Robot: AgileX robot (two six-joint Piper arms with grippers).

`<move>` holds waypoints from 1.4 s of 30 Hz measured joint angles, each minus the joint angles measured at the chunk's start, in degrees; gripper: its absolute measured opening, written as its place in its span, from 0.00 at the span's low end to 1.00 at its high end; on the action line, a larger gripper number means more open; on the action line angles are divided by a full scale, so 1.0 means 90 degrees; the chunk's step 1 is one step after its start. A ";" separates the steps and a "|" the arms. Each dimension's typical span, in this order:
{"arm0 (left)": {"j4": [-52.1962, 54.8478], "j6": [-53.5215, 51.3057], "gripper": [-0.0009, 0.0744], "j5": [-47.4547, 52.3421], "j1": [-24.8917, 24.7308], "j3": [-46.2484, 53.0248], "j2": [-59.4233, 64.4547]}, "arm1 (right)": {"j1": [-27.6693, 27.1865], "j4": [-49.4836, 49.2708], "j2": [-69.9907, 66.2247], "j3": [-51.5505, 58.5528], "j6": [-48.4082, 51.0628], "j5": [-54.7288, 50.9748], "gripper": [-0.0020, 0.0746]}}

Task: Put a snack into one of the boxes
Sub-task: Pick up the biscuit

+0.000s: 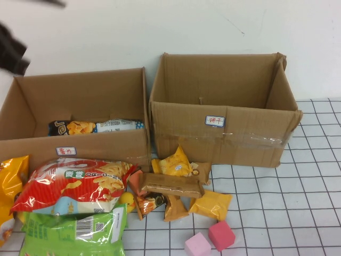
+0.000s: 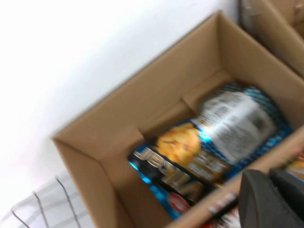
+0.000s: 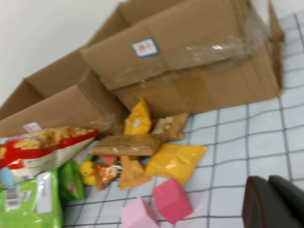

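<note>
Two open cardboard boxes stand at the back: the left box point(image 1: 80, 146) and the right box point(image 1: 229, 136). A blue chip bag point(image 1: 96, 127) lies inside the left box; it also shows in the left wrist view point(image 2: 213, 142). My left gripper point(image 2: 274, 202) hovers over the left box's front wall, fingers together and empty; its dark arm point(image 1: 11, 52) shows at the far left of the high view. My right gripper point(image 3: 274, 202) is shut and empty above the bare grid cloth, to the right of the snack pile. The right box looks empty.
In front of the boxes lie a red chip bag point(image 1: 74, 184), a green bag point(image 1: 74, 232), an orange bag point(image 1: 10, 184), a brown bar point(image 1: 171, 184) and small yellow packets point(image 1: 210, 204). Two pink cubes point(image 1: 221, 235) sit near the front edge.
</note>
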State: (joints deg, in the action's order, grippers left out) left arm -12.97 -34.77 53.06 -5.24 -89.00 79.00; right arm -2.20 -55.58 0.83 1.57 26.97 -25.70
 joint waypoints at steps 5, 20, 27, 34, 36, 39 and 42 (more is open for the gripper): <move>-0.0119 0.0439 0.01 -0.0736 0.0000 0.1890 -0.1804 | 0.0000 -0.0502 0.0000 -0.0125 0.0892 -0.0409 0.02; 0.0276 0.2866 0.01 -0.1458 0.0000 0.6290 -0.7316 | 0.0000 0.0488 -0.1269 -0.2044 0.1799 -0.1311 0.02; 0.0522 0.3477 0.01 -0.0824 0.0000 0.6948 -0.8390 | 0.0000 0.0596 -0.2639 -0.3016 0.2771 -0.1782 0.02; 0.0537 0.3864 0.01 -0.0780 0.0000 0.7179 -0.8707 | 0.0000 0.0978 -0.3733 -0.3886 0.3300 -0.2577 0.02; 0.0537 0.4020 0.01 -0.0805 0.0000 0.7179 -0.8745 | 0.0000 0.1149 -0.4043 -0.4194 0.3343 -0.2807 0.02; 0.0633 0.4044 0.01 -0.0853 0.0000 0.7179 -0.8759 | 0.0043 0.1306 -0.4237 -0.4438 0.3389 -0.2910 0.02; 0.0730 0.4143 0.01 -0.1133 0.0000 0.7195 -0.8759 | 0.0221 0.1446 -0.4409 -0.4653 0.3465 -0.3009 0.02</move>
State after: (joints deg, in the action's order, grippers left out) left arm -6.40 2.51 42.87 -5.24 -24.25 0.17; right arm -0.21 -42.57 -38.84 -40.31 58.16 -52.79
